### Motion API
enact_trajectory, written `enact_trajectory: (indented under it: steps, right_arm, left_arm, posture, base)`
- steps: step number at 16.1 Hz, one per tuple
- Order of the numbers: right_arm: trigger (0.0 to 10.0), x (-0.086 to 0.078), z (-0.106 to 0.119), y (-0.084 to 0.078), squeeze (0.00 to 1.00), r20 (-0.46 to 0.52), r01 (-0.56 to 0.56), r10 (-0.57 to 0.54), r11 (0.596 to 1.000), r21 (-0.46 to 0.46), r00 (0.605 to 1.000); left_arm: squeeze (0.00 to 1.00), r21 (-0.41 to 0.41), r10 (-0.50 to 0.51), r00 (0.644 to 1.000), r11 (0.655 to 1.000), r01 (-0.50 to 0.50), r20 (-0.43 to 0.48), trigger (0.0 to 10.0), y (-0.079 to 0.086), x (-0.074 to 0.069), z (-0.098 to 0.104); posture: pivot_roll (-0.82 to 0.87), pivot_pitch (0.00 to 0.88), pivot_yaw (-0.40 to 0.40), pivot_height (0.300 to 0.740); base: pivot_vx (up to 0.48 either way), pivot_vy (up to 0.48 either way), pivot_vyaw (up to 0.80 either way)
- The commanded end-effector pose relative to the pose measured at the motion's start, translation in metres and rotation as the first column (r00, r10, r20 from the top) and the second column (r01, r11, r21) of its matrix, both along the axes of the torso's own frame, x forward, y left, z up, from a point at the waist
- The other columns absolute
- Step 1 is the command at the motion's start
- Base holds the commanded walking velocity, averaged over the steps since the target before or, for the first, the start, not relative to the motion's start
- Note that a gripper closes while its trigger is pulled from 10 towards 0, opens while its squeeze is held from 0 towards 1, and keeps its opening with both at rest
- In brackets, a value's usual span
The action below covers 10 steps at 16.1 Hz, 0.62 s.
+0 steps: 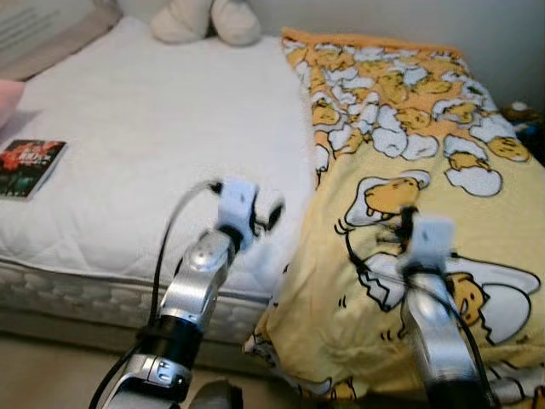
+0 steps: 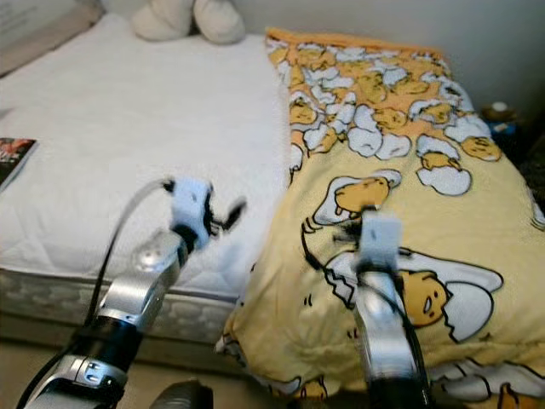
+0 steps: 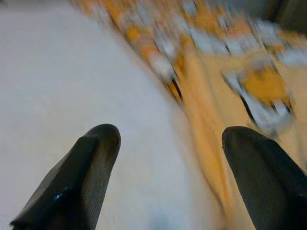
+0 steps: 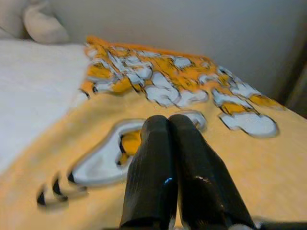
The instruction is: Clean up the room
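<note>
A yellow blanket (image 1: 409,111) printed with egg cartoons covers the right half of the bed and hangs over its front edge. The white mattress (image 1: 153,128) lies bare on the left half. My left gripper (image 1: 272,213) is open above the mattress, close to the blanket's left edge; in the left wrist view its fingers (image 3: 96,153) stand wide apart with nothing between them. My right gripper (image 1: 407,220) is shut and empty over the blanket's front part, its fingertips (image 4: 158,129) pressed together well above the fabric.
A dark-covered book (image 1: 30,166) lies on the mattress at the far left. A cream plush toy (image 1: 209,19) and a pillow (image 1: 43,30) sit at the head end. Small dark items (image 1: 519,115) stand beside the bed's right edge. Beige floor (image 1: 51,375) runs below.
</note>
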State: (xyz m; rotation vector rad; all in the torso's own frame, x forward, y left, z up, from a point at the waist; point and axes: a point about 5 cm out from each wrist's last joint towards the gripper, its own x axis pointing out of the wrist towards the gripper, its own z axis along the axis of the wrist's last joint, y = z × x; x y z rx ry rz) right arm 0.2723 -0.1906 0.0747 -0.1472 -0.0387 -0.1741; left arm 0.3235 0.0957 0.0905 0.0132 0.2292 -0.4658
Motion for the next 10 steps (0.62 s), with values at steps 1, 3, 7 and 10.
enact_trajectory:
  steps: [1, 3, 7, 10]
  right_arm:
    - [10.0, -0.001, 0.009, -0.003, 0.00, 0.031, 0.016, -0.015, 1.000, -0.018, 0.999]
    - [10.0, -0.024, 0.008, -0.022, 0.00, 0.008, 0.071, -0.071, 0.996, -0.056, 0.997]
    - [10.0, -0.077, -0.001, -0.046, 0.00, -0.094, 0.128, -0.137, 0.987, -0.099, 0.986]
    - [10.0, -0.093, 0.002, -0.041, 0.00, -0.128, 0.129, -0.141, 0.987, -0.096, 0.982]
  left_arm:
    - [0.00, -0.019, -0.017, 0.999, 1.000, 0.016, -0.042, 10.0, 0.003, 0.000, -0.004]
    - [0.00, 0.014, -0.086, 0.993, 0.996, 0.087, -0.083, 10.0, -0.001, -0.007, -0.015]
    - [0.00, 0.015, -0.133, 0.980, 0.990, 0.137, -0.148, 10.0, 0.002, -0.016, -0.026]
    - [0.00, 0.027, -0.123, 0.975, 0.991, 0.130, -0.186, 10.0, 0.009, -0.020, -0.036]
  posture:
    - [0.01, 0.024, -0.025, 0.699]
    - [-0.03, 0.102, -0.010, 0.699]
    - [-0.10, 0.213, 0.013, 0.699]
    - [-0.12, 0.264, 0.024, 0.699]
  base:
    - [0.000, 0.000, 0.00]
    - [0.000, 0.000, 0.00]
    - [0.000, 0.000, 0.00]
    - [0.000, 0.000, 0.00]
